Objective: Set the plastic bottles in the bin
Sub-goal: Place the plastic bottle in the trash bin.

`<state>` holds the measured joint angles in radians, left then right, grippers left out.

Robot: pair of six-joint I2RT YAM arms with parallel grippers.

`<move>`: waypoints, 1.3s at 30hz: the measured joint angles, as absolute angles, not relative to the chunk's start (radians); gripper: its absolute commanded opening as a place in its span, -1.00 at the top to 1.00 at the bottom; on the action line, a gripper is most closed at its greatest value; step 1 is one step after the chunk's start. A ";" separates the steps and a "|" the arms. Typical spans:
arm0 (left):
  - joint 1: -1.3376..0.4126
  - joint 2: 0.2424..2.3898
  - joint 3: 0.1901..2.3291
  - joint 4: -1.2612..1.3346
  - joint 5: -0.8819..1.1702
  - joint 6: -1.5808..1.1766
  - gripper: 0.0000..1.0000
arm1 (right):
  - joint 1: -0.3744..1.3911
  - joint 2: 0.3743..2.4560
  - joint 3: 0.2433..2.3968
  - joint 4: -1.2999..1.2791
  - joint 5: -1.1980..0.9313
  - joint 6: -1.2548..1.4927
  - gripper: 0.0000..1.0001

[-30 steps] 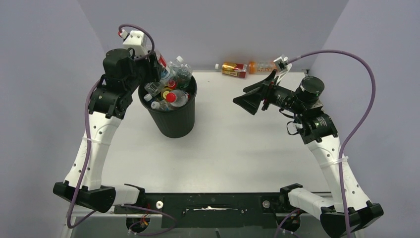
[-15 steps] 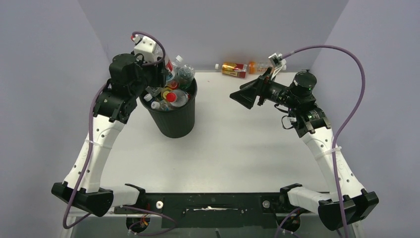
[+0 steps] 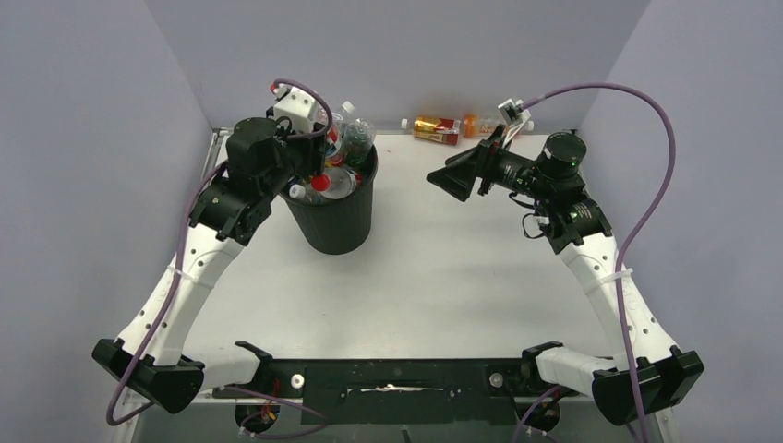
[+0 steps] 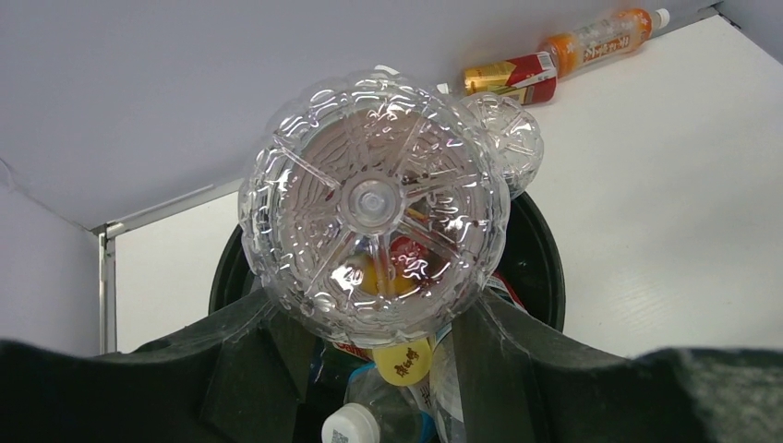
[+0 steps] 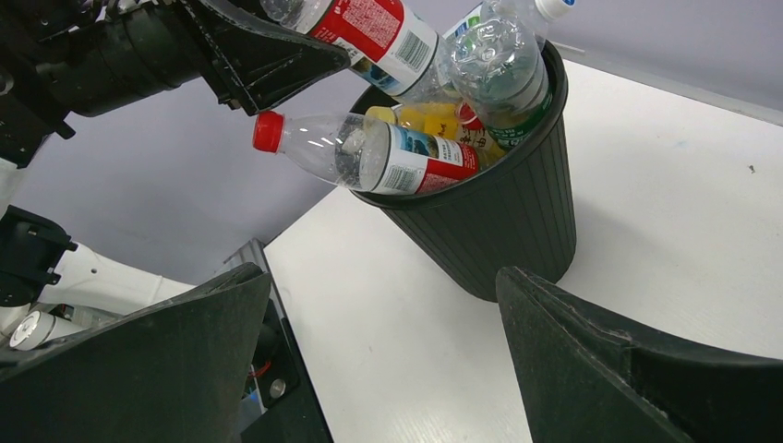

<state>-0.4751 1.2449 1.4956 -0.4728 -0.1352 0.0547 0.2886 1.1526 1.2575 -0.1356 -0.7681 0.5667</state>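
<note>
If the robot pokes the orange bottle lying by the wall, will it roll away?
Probably: the orange bottle is round and lies on its side on the smooth table. Its clear middle shows no drink inside, so it's likely light for its size.

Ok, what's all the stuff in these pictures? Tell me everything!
bin: one, black, far left of the table
binned bottles: a heap, mostly clear, poking over the rim
held bottle: one, clear with red label, above the bin
red-and-gold bottle: one, lying by the back wall
orange bottle: one, lying beside it
table: one, white
left gripper: one, black, shut on the held bottle
right gripper: one, black, open, empty, in mid-air
</note>
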 measured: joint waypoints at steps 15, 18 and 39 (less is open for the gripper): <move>-0.467 1.248 1.454 -0.522 -0.138 0.003 -0.28 | 0.289 1.152 1.243 -0.134 -0.768 0.566 -0.98; -0.467 1.248 1.475 -0.571 -0.138 -0.001 -0.29 | 0.289 1.152 1.243 -0.134 -0.768 0.567 -0.99; -0.467 1.253 1.749 -0.739 -0.133 -0.047 -0.68 | 0.290 1.150 1.220 -0.117 -0.770 0.577 -0.97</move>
<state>-0.4667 1.2533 1.7489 -0.7395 -0.1333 -0.0471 0.2897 1.1503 1.2198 -0.1169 -0.7696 0.5774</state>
